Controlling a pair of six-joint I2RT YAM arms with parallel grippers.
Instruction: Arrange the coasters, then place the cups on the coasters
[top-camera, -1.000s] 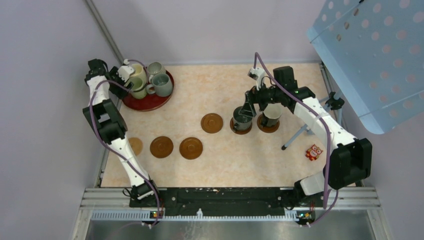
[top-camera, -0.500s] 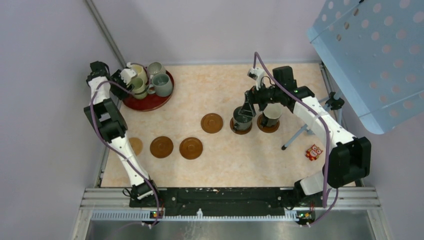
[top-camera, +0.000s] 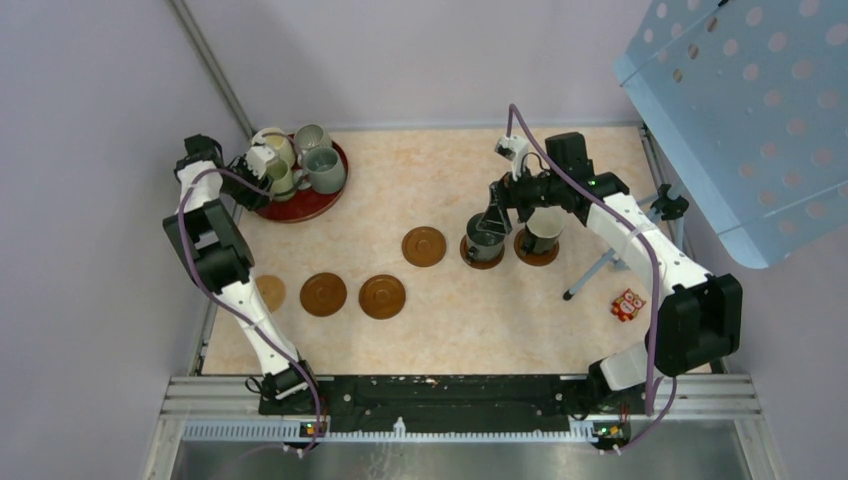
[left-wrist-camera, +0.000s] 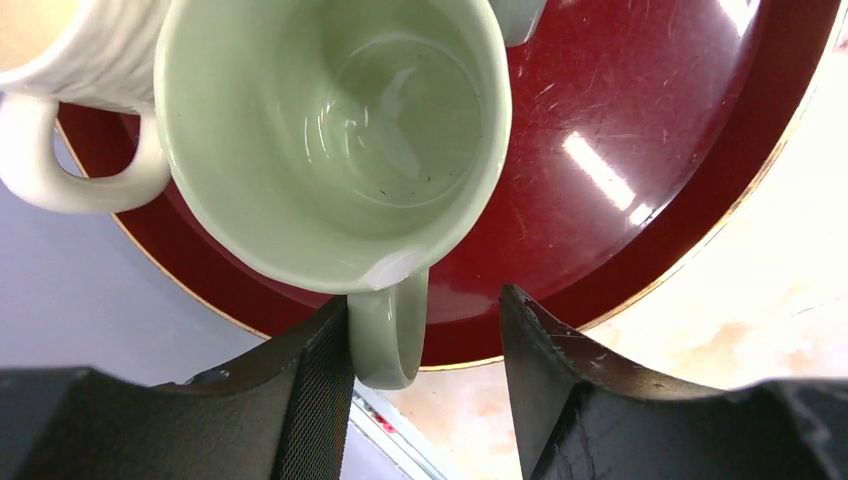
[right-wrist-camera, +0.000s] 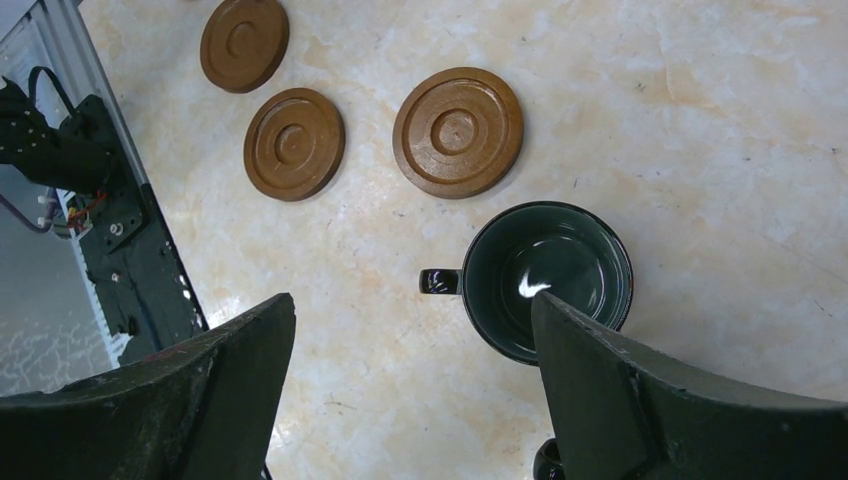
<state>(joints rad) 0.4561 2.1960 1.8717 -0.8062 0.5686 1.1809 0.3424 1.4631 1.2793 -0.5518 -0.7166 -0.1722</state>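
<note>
Four cups (top-camera: 318, 165) crowd the dark red tray (top-camera: 300, 207) at the far left corner of the worktop (top-camera: 450, 330): a cream cup (top-camera: 272, 143), a pale green cup (left-wrist-camera: 330, 130), a ribbed grey cup (top-camera: 311, 138) and a grey-green cup (top-camera: 328, 175). From where I stand, the left gripper (left-wrist-camera: 422, 305) is at the tray's edge, its jaws apart on either side of the pale green cup's handle. One finger (left-wrist-camera: 320, 390) touches the handle and the other stands clear of it. The cup sits upright on the tray, just beside the cream one.

Over on the right, the right gripper (right-wrist-camera: 412, 300) hangs above the dark green cup (right-wrist-camera: 548, 280) with its jaws spread wide, gripping nothing. That cup stands upright on a coaster (top-camera: 467, 258). A second cup (top-camera: 543, 228), partly hidden by the arm, stands on its own coaster (top-camera: 535, 254) just beside it. Three brown coasters (right-wrist-camera: 458, 132) and a lighter tan coaster (top-camera: 270, 292) lie flat in a loose line across the middle of the worktop, apart from one another.
</note>
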